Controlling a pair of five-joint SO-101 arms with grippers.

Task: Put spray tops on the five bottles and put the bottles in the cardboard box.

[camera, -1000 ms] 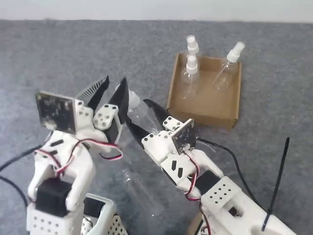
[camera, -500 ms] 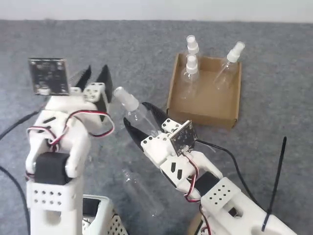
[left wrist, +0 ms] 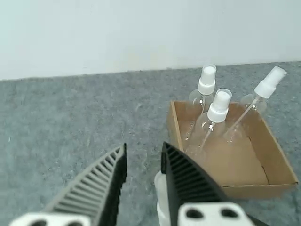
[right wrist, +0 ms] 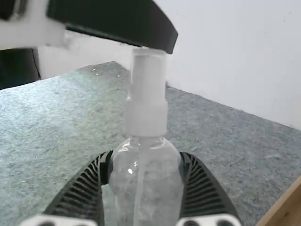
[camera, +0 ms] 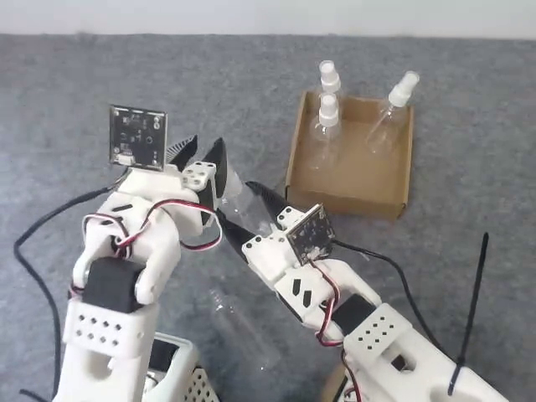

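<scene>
My right gripper (camera: 237,197) (right wrist: 145,165) is shut on a clear bottle (camera: 244,208) (right wrist: 143,188), holding it tilted above the grey carpet. A white spray top (camera: 230,177) (right wrist: 146,94) sits on its neck. My left gripper (camera: 206,144) (left wrist: 144,147) is open just above that top, one dark finger (right wrist: 113,23) across it and nothing between the fingers. The cardboard box (camera: 347,197) (left wrist: 244,188) lies at the back right with three topped bottles (camera: 322,134) (left wrist: 209,122) leaning in it. A bare clear bottle (camera: 243,327) lies on the carpet near the arm bases.
A white perforated part of the left arm's base stands at the front left. A black cable (camera: 473,310) rises at the front right. Open carpet stretches at the back left and to the right of the box.
The left gripper drew off to the left half a second ago and has come back over the bottle's spray top. The right gripper kept hold of the bottle, almost still.
</scene>
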